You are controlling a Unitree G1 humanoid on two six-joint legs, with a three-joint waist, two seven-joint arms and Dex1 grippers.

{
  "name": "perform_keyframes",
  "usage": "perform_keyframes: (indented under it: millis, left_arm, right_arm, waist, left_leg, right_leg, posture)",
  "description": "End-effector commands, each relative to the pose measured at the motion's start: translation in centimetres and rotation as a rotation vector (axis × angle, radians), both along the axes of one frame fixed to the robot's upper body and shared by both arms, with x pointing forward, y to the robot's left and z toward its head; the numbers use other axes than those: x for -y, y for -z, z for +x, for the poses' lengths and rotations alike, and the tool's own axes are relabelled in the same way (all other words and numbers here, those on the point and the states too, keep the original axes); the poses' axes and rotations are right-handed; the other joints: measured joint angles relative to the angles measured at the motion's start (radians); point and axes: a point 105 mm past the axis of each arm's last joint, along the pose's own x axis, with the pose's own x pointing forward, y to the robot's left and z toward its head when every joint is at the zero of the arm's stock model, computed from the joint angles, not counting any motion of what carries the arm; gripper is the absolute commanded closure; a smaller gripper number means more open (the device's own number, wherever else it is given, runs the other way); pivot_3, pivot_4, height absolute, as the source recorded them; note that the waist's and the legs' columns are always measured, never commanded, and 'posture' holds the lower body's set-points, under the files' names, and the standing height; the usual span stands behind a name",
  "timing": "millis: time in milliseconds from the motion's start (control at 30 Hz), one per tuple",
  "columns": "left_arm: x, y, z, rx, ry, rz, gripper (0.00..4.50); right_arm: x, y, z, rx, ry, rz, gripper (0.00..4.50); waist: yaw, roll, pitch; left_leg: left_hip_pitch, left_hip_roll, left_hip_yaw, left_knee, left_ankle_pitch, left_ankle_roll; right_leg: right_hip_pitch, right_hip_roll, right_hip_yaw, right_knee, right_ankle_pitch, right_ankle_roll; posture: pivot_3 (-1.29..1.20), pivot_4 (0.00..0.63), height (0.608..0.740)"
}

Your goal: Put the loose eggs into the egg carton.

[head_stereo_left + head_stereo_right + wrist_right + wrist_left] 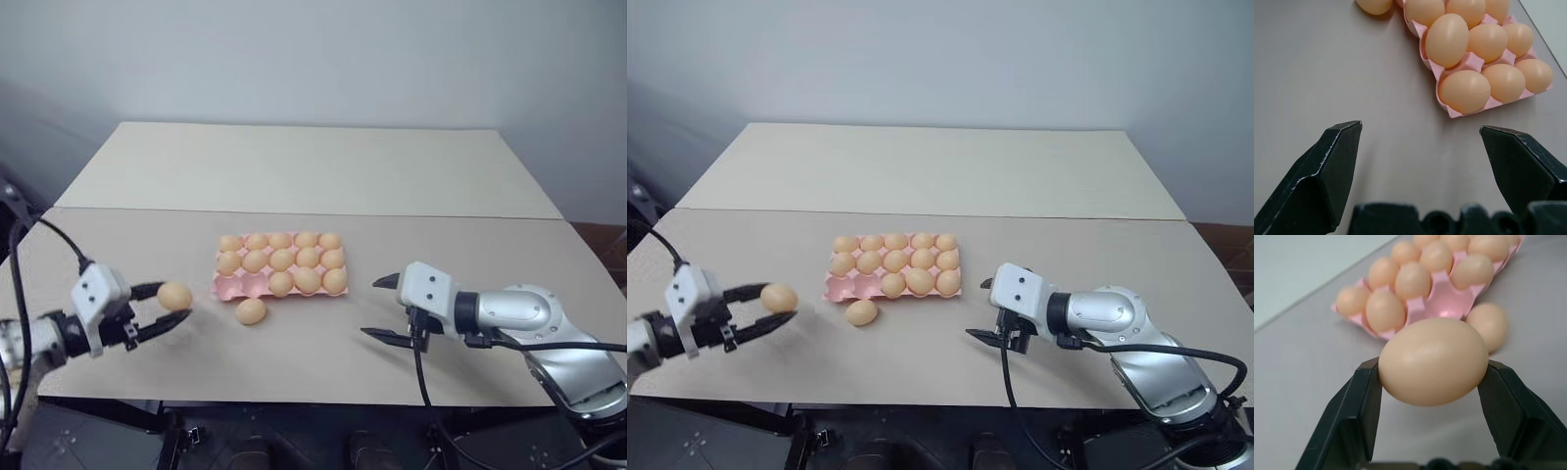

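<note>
Pale table (454, 353) ahead: the left claw (157, 313) grips one egg (174, 296) near-left of the pink carton (227, 286), right claw (384, 308) wide; carry it level, lower slowly into an empty near-left cup.

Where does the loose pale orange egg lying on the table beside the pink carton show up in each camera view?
Left eye view: loose egg on the table, at the pink moulded egg carton's near edge.
Right eye view: same place.
Left wrist view: behind the egg held in the left gripper.
Right wrist view: at the upper edge.
Shared landmark: the carton's empty near-left cups.
</note>
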Motion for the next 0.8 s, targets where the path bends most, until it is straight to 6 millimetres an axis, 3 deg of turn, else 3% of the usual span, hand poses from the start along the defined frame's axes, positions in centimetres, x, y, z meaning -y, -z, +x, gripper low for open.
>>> perform_keyframes:
  millis: [33,133,267,500,667,800]
  left_arm:
    - [1.5,-0.1,1.2,-0.007,0.09,0.017,1.5]
    - [2.6,0.2,2.5,-0.013,0.149,0.019,1.5]
    - [4.3,0.5,4.4,-0.019,0.226,0.028,1.5]
    - [5.1,0.7,6.6,-0.011,0.271,0.059,1.5]
    - [5.3,0.8,6.7,-0.028,0.316,0.053,1.5]
    - [5.6,0.7,6.9,-0.007,0.325,0.035,0.28]
  right_arm:
    - [-0.6,-1.2,0.0,0.068,-0.017,0.007,0.0]
    - [-0.8,-1.9,-0.3,0.078,-0.022,0.032,0.0]
    - [-1.4,-3.5,-2.1,0.086,-0.093,0.094,0.0]
    - [-1.6,-3.6,-2.2,0.103,-0.075,0.093,0.0]
    - [-1.3,-3.3,-2.0,0.104,-0.044,0.086,0.0]
    - [-1.2,-3.3,-1.8,0.109,-0.025,0.094,0.0]
  waist:
    - [0.004,0.0,0.0]
    - [0.006,0.0,0.0]
    - [0.008,0.0,0.0]
    - [0.004,0.0,0.0]
    - [0.005,0.0,0.0]
    - [0.006,0.0,0.0]
  left_leg:
    - [0.0,0.0,0.0,0.0,0.0,0.0]
    - [-0.001,0.0,0.0,0.0,0.0,0.0]
    - [-0.001,0.0,0.0,0.001,0.0,0.0]
    - [-0.001,0.0,0.0,0.003,0.0,0.0]
    - [-0.002,0.0,0.0,0.003,0.0,0.0]
    - [-0.002,0.0,0.0,0.004,0.0,0.0]
  right_leg:
    - [0.0,0.0,0.0,0.0,0.0,0.0]
    - [0.0,0.0,0.0,0.0,0.0,0.0]
    - [-0.001,0.0,0.0,0.0,0.0,0.0]
    - [0.0,0.001,0.0,0.001,0.0,0.0]
    - [-0.001,0.001,0.0,0.001,0.0,0.0]
    - [-0.001,0.001,0.0,0.001,0.0,0.0]
  posture:
    - [0.0,0.15,0.74]
    - [0.0,0.15,0.74]
    - [0.0,0.15,0.74]
    - [0.0,0.15,0.74]
    - [0.0,0.15,0.74]
    - [0.0,0.15,0.74]
